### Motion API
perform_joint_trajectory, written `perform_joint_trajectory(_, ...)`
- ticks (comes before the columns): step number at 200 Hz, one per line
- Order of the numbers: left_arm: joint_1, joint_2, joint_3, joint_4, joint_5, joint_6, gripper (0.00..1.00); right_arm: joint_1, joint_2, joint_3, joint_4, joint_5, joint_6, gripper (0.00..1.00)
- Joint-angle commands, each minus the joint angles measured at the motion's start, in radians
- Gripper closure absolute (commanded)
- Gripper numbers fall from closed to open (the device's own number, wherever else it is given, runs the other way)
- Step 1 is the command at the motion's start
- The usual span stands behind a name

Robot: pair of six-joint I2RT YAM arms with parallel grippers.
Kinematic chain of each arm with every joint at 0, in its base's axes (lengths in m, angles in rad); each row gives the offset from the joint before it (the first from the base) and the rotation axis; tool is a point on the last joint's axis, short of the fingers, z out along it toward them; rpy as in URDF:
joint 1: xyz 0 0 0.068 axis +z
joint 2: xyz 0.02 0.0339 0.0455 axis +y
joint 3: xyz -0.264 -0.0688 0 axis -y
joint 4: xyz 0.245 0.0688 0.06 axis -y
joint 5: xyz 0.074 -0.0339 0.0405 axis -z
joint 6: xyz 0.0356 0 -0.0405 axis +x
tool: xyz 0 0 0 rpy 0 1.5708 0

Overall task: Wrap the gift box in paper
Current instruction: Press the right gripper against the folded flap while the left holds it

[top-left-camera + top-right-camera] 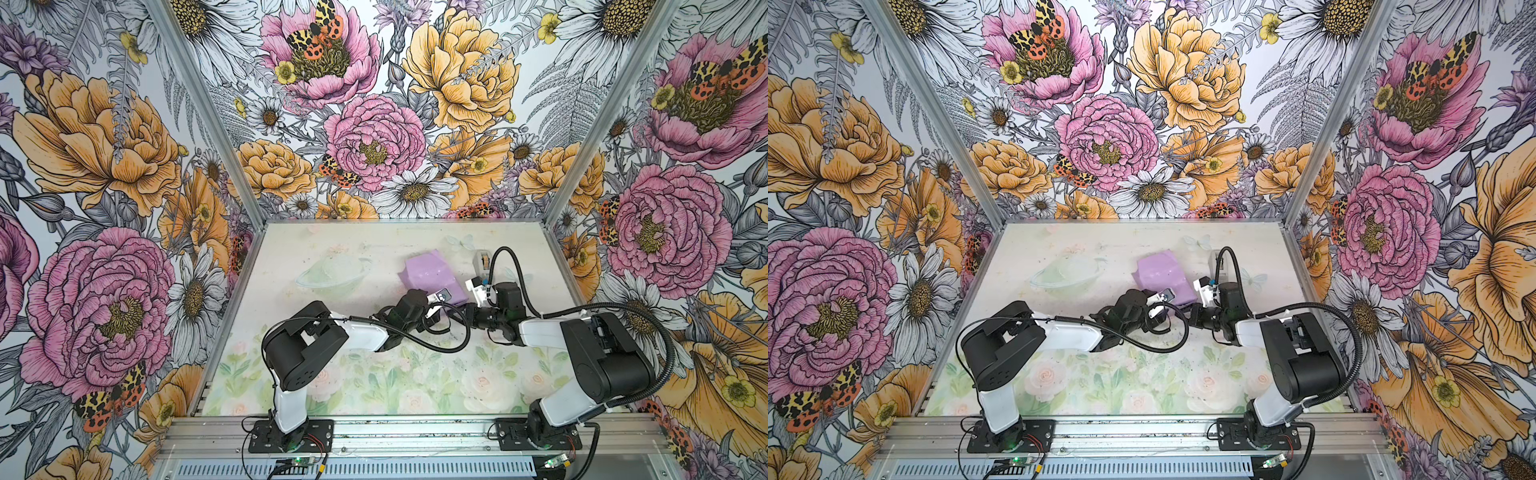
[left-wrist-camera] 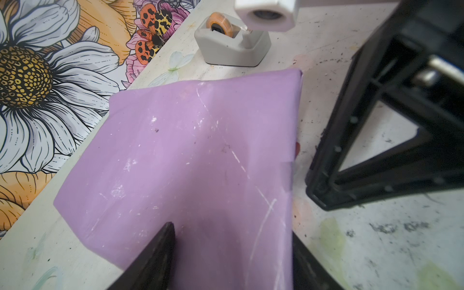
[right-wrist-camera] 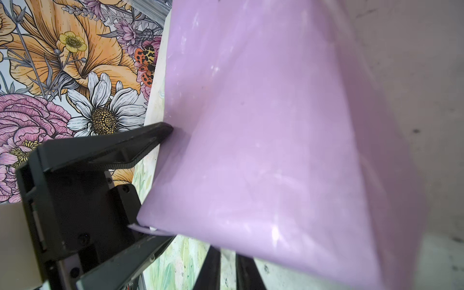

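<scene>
The left gripper (image 2: 232,233) extends from the near left of the table (image 1: 415,386) toward its middle and meets the paper (image 1: 430,272) at the paper's near left end. In the left wrist view its jaws stand wide with the wrapped shape between them. One finger (image 2: 155,253) lies against the lilac face and the other (image 2: 308,266) runs along the paper's edge. The right wrist view shows the same hold from the side: one fingertip presses into the paper and the other finger passes under its corner. This gripper is clamped on the paper.

The paper, lilac side out, is folded into a blocky, creased form. It sits on the far half of the table, a little right of the middle and clear of the far edge. The box is hidden, and only paper shows on every side in view.

The right gripper (image 3: 226,253) extends from the right to the paper's near right corner. Its fingers (image 3: 211,271) stand a narrow slit apart with table showing between them. Their tips are hidden behind the paper's edge, so I cannot tell whether they pinch it or have let go.

The dispenser (image 1: 481,266), grey with an orange roll, stands just right of the paper toward the far right corner, near it but not touching.
</scene>
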Motion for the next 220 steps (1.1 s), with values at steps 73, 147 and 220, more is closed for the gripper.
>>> perform_joint_trajectory(73, 0.014, 0.039, -0.017, -0.132, 0.046, -0.037, 0.36, 0.009, 0.071, 0.015, 0.148, 0.029, 0.066, 0.85)
perform_joint_trajectory(147, 0.011, 0.039, -0.018, -0.134, 0.052, -0.04, 0.37, 0.009, 0.104, 0.013, 0.235, 0.055, 0.126, 0.85)
perform_joint_trajectory(220, 0.011, 0.036, -0.02, -0.132, 0.052, -0.041, 0.37, 0.009, 0.132, -0.013, 0.244, 0.116, 0.178, 0.79)
